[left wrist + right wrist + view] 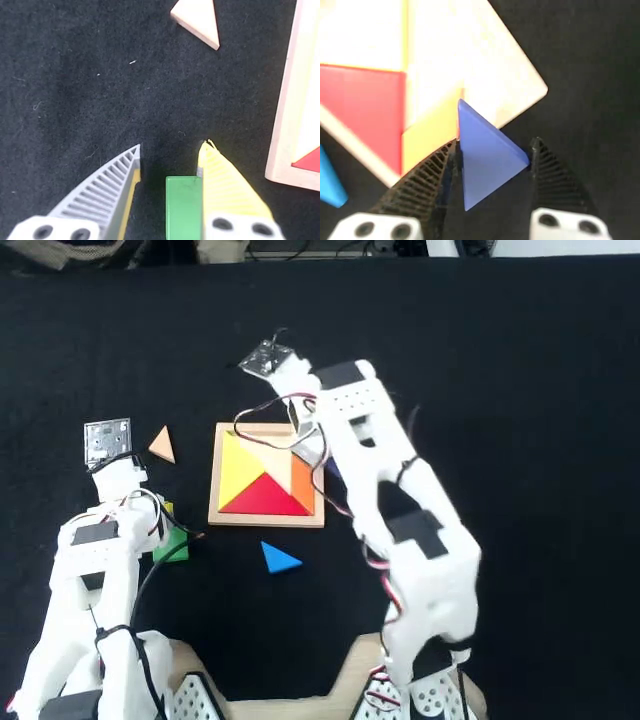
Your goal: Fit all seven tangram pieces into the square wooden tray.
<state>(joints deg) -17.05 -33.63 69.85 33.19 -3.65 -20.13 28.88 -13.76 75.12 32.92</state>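
Tray [267,519] holds yellow triangle [238,468], red triangle [266,497], orange piece [302,478]; blue triangle [279,558], tan triangle [162,445], green block [172,548] outside; navy triangle [482,155] in right gripper.

We seem to be at a robotics lab bench. A table draped in black cloth [520,360] carries a white plastic left arm [95,560] and right arm [420,540], both strung with loose wires [372,558]. They stand on a pale wooden board [330,685] at the table's near edge, and dark cables [300,254] lie beyond its far edge.

Left arm [95,560] bent low just left of the wooden tray [213,480], left gripper [171,145] aimed downward, fingers spread apart, right arm [400,500] stretched over the tray's right edge, right gripper [494,147] clamped on a blue triangle [485,160]
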